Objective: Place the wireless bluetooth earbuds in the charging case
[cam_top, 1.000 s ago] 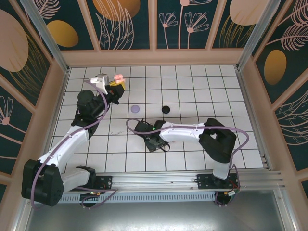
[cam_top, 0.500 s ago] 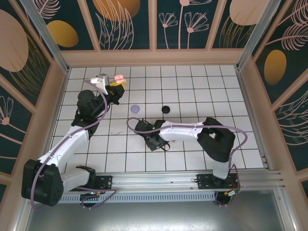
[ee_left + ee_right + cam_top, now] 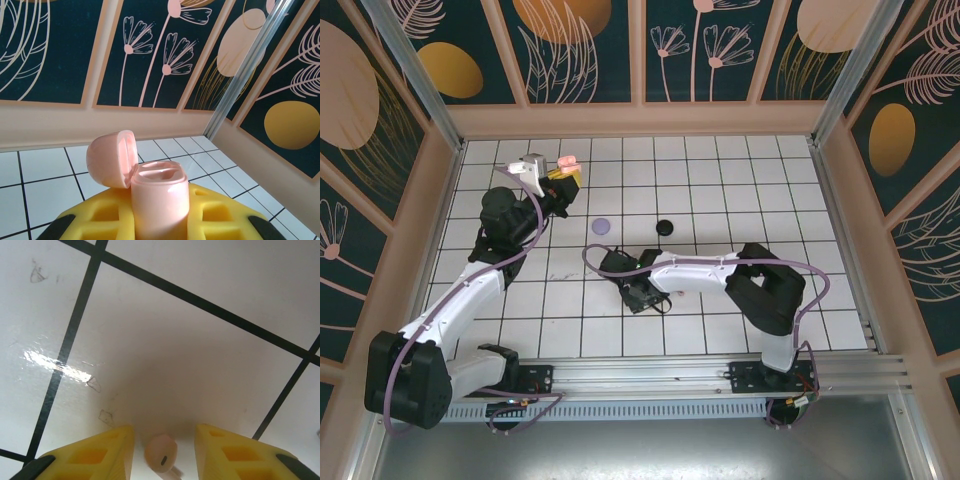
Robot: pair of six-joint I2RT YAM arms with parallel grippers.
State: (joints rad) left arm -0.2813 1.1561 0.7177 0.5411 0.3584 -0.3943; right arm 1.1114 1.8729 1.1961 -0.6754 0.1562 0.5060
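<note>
Gaps show on both sides of the small pink earbud (image 3: pixel 161 454) resting between the partly open right tool (image 3: pixel 164 452) on the white tiled worktop (image 3: pixel 175 315), near its middle. Toward the far-left corner, the left tool (image 3: pixel 563 172) clamps a pink plastic charging case (image 3: pixel 159 192), lid hinged open.

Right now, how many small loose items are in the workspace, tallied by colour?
Pink: 3, the open charging case held by the left gripper, one earbud between the open right gripper jaws and another on the table beside the right forearm
Purple: 1, the purple round item
Black: 1, the black round item
Total: 5
</note>
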